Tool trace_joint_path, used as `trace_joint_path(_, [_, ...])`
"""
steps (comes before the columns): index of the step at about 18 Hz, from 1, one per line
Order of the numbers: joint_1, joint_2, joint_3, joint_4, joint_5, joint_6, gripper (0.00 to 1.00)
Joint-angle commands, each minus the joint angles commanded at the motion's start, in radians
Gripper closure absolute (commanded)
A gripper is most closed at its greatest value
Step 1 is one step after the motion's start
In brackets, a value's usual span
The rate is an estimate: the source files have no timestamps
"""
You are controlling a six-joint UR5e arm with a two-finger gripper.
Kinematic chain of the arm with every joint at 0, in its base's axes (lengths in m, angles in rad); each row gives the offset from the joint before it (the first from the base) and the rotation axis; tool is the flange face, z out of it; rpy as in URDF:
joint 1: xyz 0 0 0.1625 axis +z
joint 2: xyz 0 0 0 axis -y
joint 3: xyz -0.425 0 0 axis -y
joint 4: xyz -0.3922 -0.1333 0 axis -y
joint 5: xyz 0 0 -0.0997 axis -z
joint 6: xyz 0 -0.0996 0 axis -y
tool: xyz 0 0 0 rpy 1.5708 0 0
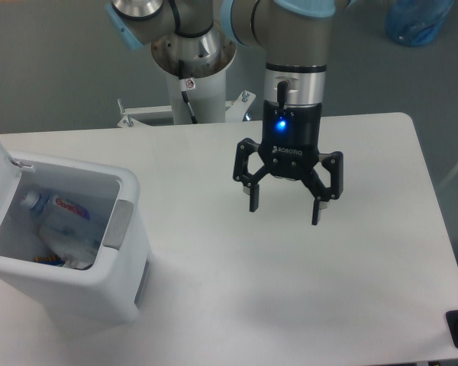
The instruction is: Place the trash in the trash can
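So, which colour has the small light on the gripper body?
Blue. The light glows on the black body above the open gripper, in the fixed camera view.

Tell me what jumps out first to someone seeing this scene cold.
The black gripper hangs open and empty over the middle of the white table, a blue light glowing on its body. At the left edge, the white trash can stands with its lid up. Inside lies the bottle, with other trash beneath it that is hard to make out.
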Motion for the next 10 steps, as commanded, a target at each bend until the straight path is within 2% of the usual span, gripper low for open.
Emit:
trace_joint_path(2, [-0.002,-0.005,0.021,-0.101,0.032,0.083,0.00])
trace_joint_path(6, [-0.008,-0.021,0.083,-0.290,0.126,0.119,0.00])
trace_joint_path(8, [-0.011,-0.023,0.094,-0.330,0.147,0.129,0.00])
trace_joint_path(10, [-0.011,-0.025,0.092,-0.335,0.154,0.130,0.00])
